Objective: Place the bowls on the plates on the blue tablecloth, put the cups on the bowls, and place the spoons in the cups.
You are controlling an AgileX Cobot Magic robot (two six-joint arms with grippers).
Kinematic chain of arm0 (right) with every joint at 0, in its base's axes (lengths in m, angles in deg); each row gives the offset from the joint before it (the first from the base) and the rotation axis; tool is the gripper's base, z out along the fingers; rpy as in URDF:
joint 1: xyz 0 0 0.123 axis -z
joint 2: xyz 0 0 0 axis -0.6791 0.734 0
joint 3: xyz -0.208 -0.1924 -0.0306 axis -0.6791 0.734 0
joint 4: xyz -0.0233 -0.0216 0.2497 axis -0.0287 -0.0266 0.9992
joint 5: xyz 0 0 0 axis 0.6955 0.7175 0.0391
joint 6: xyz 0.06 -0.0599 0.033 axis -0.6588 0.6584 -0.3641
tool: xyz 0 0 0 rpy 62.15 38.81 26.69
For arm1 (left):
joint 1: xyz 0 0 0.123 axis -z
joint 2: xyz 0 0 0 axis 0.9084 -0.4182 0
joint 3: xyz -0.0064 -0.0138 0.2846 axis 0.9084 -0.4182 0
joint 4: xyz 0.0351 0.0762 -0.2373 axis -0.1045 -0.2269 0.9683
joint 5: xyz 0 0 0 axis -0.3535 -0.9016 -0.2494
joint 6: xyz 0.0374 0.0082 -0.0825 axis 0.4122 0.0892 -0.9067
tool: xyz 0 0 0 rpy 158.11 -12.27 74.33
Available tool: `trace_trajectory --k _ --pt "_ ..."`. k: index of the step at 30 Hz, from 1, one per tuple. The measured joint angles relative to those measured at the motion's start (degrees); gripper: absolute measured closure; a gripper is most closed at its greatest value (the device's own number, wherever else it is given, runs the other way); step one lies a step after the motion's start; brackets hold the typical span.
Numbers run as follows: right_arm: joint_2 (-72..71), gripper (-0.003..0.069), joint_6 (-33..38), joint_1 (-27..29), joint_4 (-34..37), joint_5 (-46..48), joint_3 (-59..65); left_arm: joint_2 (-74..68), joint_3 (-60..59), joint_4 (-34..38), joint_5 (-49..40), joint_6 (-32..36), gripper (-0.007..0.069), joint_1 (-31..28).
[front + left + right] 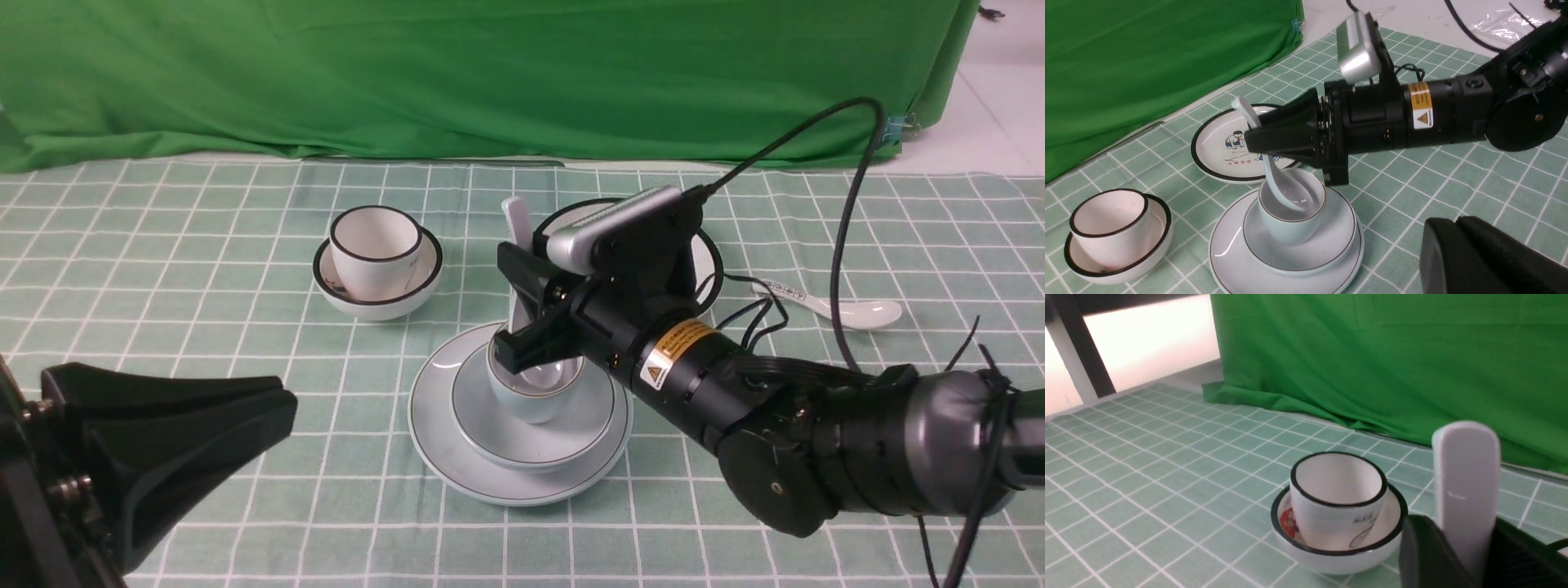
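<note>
My right gripper [506, 304] is shut on the plain white spoon [516, 220], handle up. The spoon's scoop [1286, 196] sits inside the pale blue cup [531, 400]. That cup stands in the pale blue bowl [506, 441] on the pale blue plate [457, 465]. The black-rimmed cream cup [375, 249] stands in the cream bowl [408, 294], directly on the blue tablecloth [204, 269]. The cartoon plate [1220, 151] lies bare behind the right gripper. A printed spoon [849, 309] lies on the cloth at the right. My left gripper [286, 404] hovers at the near left, shut and holding nothing.
A bright green backdrop cloth [490, 73] hangs along the far edge of the table. Black cables [841, 245] loop over the right arm, above the printed spoon. The cream cup and bowl [1331, 506] stand to the left of the held spoon handle [1466, 477].
</note>
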Motion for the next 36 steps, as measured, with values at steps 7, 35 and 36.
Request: trace_trajectory --k 7,35,36 --pt "4.17 0.0468 0.21 0.22 0.0 -3.22 -0.09 0.0 0.0 0.0 0.22 0.0 0.0616 0.0" --pt "-54.35 0.0597 0.23 -0.64 0.0 71.76 12.87 22.65 -8.02 3.13 12.55 0.01 0.0616 0.0" --pt "-55.8 0.0599 0.23 -0.64 0.0 74.59 12.92 23.81 -9.32 2.95 12.83 0.01 0.0616 0.0"
